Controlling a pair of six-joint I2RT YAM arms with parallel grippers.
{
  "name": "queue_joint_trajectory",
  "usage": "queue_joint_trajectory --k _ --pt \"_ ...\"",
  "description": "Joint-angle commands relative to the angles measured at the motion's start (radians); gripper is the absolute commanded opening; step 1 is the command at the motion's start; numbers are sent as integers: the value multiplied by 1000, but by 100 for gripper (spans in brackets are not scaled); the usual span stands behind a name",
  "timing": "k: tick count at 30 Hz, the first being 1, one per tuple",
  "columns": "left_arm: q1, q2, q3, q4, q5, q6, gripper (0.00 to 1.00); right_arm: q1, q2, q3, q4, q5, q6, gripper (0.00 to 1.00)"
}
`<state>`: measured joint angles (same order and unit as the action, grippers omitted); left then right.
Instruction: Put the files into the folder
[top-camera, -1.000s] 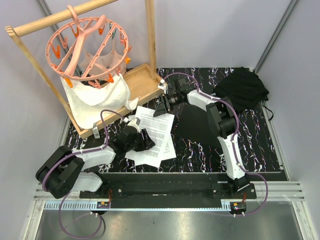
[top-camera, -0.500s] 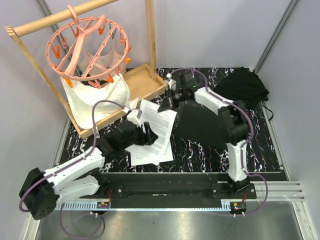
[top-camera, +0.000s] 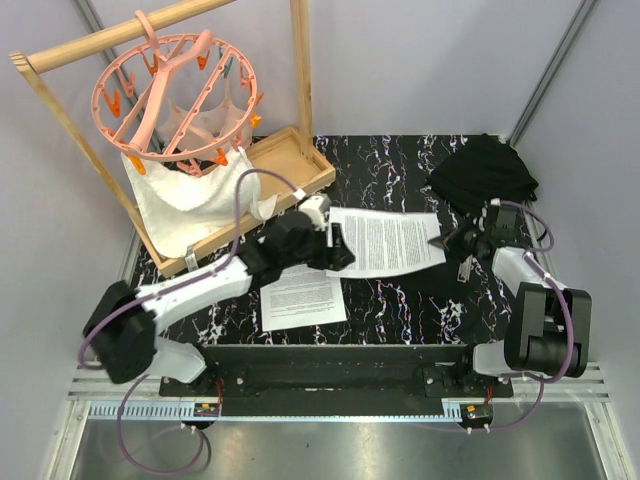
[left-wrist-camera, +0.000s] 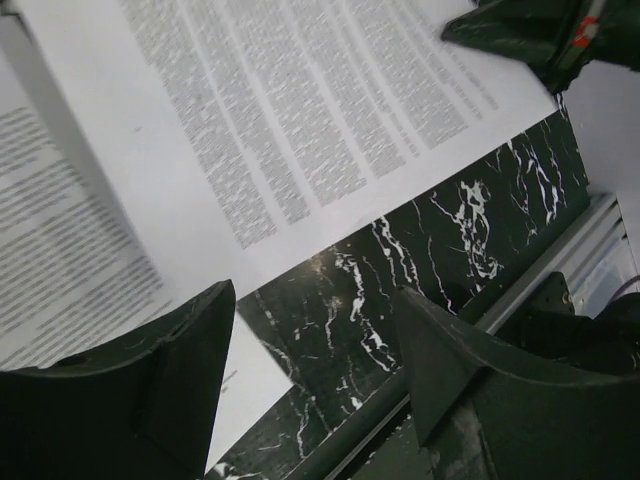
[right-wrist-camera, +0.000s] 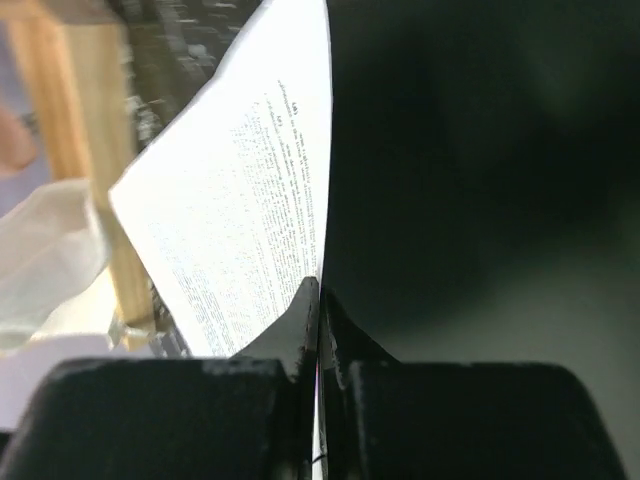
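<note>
My right gripper (top-camera: 447, 243) is shut on the right edge of one printed white sheet (top-camera: 385, 240) and holds it spread over the middle of the marble table. The right wrist view shows the jaws (right-wrist-camera: 320, 290) pinched on that sheet (right-wrist-camera: 240, 200), with a plain dark surface to its right; I cannot tell if that is the folder. The folder does not show clearly in the top view. Another printed sheet lies flat nearer the front. My left gripper (top-camera: 335, 250) is open and empty (left-wrist-camera: 315, 330) above the held sheet's left end (left-wrist-camera: 300, 100).
A wooden rack with a tray base (top-camera: 290, 160) stands at the back left, carrying a pink clip hanger (top-camera: 175, 85) and a white cloth (top-camera: 190, 195). A lumpy black fabric bundle (top-camera: 485, 175) lies at the back right. The metal rail runs along the table's front edge.
My right gripper has drawn one sheet off the stack to the right, across the table's middle. My left arm has stretched rightward and now hovers by that sheet's left end.
</note>
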<state>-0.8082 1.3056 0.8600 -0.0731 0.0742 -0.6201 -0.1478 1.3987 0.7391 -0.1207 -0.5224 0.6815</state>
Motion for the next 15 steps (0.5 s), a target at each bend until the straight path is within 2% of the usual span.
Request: queue_joint_trajectory --k 1,8,15 --pt "-40 154 183 67 102 25 68 -24 -101 -96 78 134 53 0" --pt "-40 447 384 107 170 42 66 -35 -228 -228 75 376 3 0" --pt "-42 670 571 113 272 31 65 -36 -215 -265 84 459 -4 0"
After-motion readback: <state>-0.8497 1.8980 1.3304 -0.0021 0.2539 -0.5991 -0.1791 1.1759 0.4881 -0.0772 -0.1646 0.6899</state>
